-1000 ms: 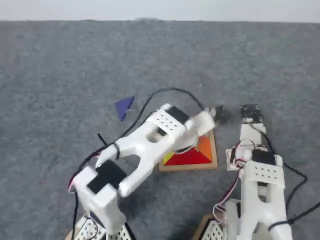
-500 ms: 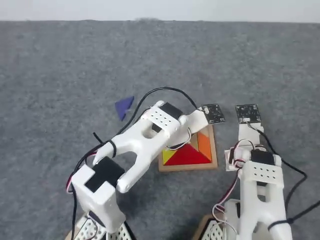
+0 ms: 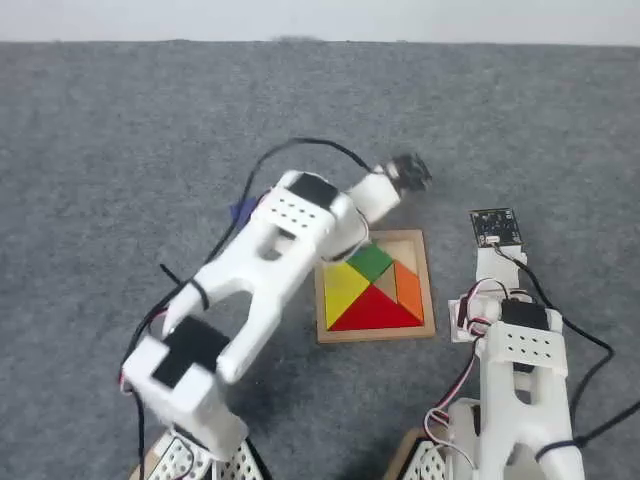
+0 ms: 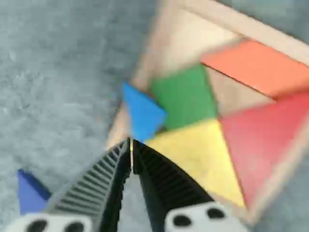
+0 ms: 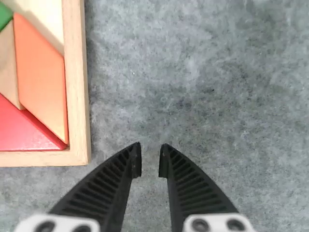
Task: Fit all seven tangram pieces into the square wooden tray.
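Hovering over the wooden tray (image 3: 377, 335) in high view: left arm (image 3: 290, 230). Left wrist: left gripper (image 4: 131, 145) jaws closed, tips at blue triangle (image 4: 142, 112) lying across tray's edge. Right wrist: right gripper (image 5: 149, 162) jaws slightly parted, empty, over carpet (image 5: 217, 72).

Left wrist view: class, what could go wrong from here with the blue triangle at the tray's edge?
1. The blue triangle seems to lie over the rim of the tray beside the green piece, not down in the recess. A nudge from the left jaws just behind it could ride it onto the green piece or off the tray.
2. A second blue piece lies on the carpet close by; the arm might knock it farther off.
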Robot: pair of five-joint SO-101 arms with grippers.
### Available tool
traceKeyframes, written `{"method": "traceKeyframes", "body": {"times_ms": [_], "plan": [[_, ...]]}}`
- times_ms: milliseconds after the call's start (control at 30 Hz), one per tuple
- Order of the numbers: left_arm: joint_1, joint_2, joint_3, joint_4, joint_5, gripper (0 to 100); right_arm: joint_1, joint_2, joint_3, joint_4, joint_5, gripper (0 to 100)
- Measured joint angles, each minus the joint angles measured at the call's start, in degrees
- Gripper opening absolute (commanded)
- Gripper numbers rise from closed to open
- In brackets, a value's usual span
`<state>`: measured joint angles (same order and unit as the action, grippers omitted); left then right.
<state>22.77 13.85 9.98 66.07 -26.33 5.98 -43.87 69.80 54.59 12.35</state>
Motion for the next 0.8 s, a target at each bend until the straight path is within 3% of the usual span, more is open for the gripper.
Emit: {"method": "traceKeyframes", "body": {"times_ms": [333,800], "plan": [[-1.4,19.2,-17.6,0.1,2.3,1,0.0,0.0,0.0,0.0,0.0,7.4],[3.5,20.7,-21.1,5.9,1.7,1,0.1,0.0,0.0,0.0,0.0,7.4]]}}
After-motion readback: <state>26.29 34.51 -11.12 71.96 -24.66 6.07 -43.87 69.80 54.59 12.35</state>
